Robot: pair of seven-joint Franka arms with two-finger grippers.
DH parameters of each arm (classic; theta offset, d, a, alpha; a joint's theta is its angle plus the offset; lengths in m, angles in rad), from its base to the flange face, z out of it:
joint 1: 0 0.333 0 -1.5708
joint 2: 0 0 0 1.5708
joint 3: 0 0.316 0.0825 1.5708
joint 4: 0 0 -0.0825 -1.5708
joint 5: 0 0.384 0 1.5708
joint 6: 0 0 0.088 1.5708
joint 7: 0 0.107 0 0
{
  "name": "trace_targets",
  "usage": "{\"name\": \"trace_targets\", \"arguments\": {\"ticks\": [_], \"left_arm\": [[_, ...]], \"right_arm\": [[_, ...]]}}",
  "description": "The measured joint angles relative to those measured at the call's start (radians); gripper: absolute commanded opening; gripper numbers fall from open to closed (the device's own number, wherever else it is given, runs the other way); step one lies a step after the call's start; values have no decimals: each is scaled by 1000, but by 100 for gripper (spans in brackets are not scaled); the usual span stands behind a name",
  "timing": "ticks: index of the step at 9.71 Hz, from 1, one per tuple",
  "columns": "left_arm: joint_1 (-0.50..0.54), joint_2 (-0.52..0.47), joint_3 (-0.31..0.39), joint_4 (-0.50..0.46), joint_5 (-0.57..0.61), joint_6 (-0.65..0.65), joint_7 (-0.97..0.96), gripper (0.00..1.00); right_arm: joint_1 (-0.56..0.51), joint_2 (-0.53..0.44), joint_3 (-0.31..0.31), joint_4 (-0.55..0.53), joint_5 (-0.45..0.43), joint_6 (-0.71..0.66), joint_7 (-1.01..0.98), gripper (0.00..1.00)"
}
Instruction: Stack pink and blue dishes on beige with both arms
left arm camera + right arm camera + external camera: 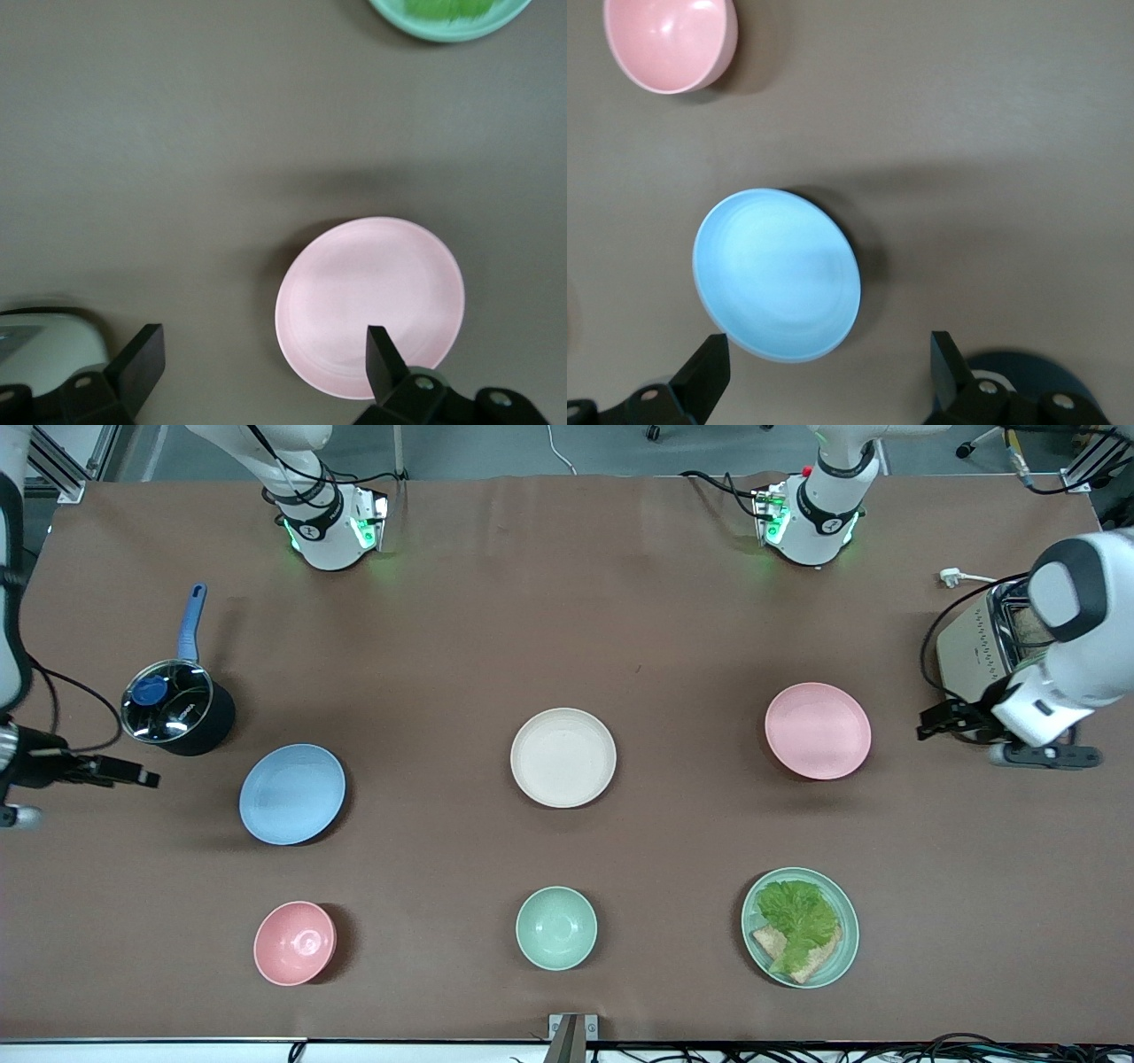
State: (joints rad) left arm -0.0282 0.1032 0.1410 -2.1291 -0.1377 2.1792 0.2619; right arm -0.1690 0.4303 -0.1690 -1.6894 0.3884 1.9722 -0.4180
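Front view shows the brown worktop (567, 602) with three shallow round matte plates of one size in a row across its middle. The cream-beige plate (563, 757) sits at the centre, bare. The pale pink plate (818, 730) lies toward the left arm's end, well apart from the beige one, and the light blue plate (291, 794) lies toward the right arm's end, slightly nearer to the camera. All three rest flat on the worktop, none stacked.

The left pincer (952, 719) hangs over the worktop just beside the pink plate, next to a silver toaster (983, 642) at that end. In the left wrist view its two black fingers (135, 363) stand spread wide with nothing between them, and the pink plate (369, 306) lies below, partly under one fingertip.

The right pincer (124, 772) hangs over the worktop's edge near a dark saucepan with a glass lid and blue handle (177, 707), a little apart from the blue plate. In the right wrist view its fingers (705, 376) are likewise spread and empty, with the blue plate (776, 274) below them.

Nearer to the camera stand a small deep pink bowl (294, 942), a small mint-green bowl (556, 927) and a mint-green plate carrying lettuce and bread (843, 921).
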Motion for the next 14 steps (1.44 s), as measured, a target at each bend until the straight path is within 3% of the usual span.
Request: {"name": "trace_targets", "arguments": {"ticks": [3,5,6,7,8,9,10,14], "left_arm": [[-2,85,3,-87,-38,69,29,81],[-2,134,3,-137,-65,143,30,75],[-3,161,3,-151,-101,182,33,70],[-7,189,2,-160,-122,219,34,58],[-9,212,1,-162,-130,234,34,35],[-11,227,0,-162,-143,238,34,14],[-11,233,-1,-162,-161,239,34,0],[-11,216,-25,-144,-179,239,59,0]], "right_arm": [[13,93,14,-129,145,167,-133,99],[18,135,17,-181,207,240,-204,85],[23,147,18,-205,240,259,-223,73],[32,152,18,-225,258,263,-229,58],[40,151,18,-240,260,265,-230,35],[43,151,17,-247,260,268,-230,2],[42,151,15,-249,262,265,-229,1],[39,145,4,-191,270,165,-214,1]]}}
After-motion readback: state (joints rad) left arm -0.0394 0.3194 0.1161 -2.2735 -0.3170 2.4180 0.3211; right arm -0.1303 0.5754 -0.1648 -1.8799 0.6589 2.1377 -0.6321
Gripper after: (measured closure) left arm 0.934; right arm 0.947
